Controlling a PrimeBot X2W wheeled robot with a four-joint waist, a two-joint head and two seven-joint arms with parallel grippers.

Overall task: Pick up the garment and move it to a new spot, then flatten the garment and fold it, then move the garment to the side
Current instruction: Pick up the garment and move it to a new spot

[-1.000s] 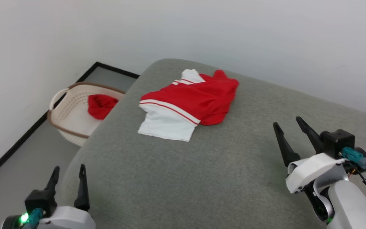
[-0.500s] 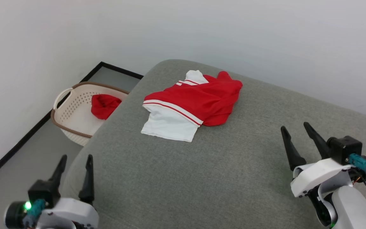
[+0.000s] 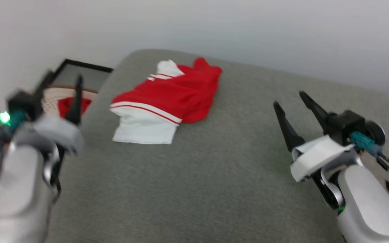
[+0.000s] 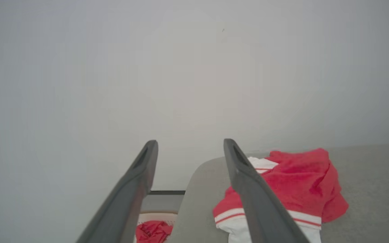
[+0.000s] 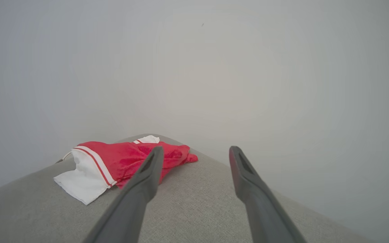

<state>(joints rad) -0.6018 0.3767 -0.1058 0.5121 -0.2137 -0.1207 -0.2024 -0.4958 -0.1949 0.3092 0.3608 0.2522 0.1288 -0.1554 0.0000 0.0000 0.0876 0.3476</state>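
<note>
The garment (image 3: 167, 101) lies crumpled on the far left part of the grey padded surface (image 3: 198, 175), red body bunched up and a white sleeve with red-white stripes spread toward me. My left gripper (image 3: 64, 79) is blurred, raised at the left edge of the surface, open and holding nothing, left of the garment. My right gripper (image 3: 289, 99) hovers open and holding nothing well to the garment's right. In the left wrist view, the garment (image 4: 295, 182) lies beyond and right of the open left gripper (image 4: 190, 143). From the right wrist, the garment (image 5: 120, 160) lies ahead and left of the open right gripper (image 5: 196, 150).
A pale perforated basket (image 3: 59, 88) stands on the floor left of the surface, with a small plain red cloth (image 3: 68, 104) inside; both sit behind my left fingers. The basket (image 4: 154, 216) and red cloth (image 4: 152, 231) also appear low in the left wrist view. A white wall stands close behind.
The head camera has moved, shifting the whole picture left. My left arm has risen sharply up that view, and the right gripper is higher too. Both stay open; the garment lies as before.
</note>
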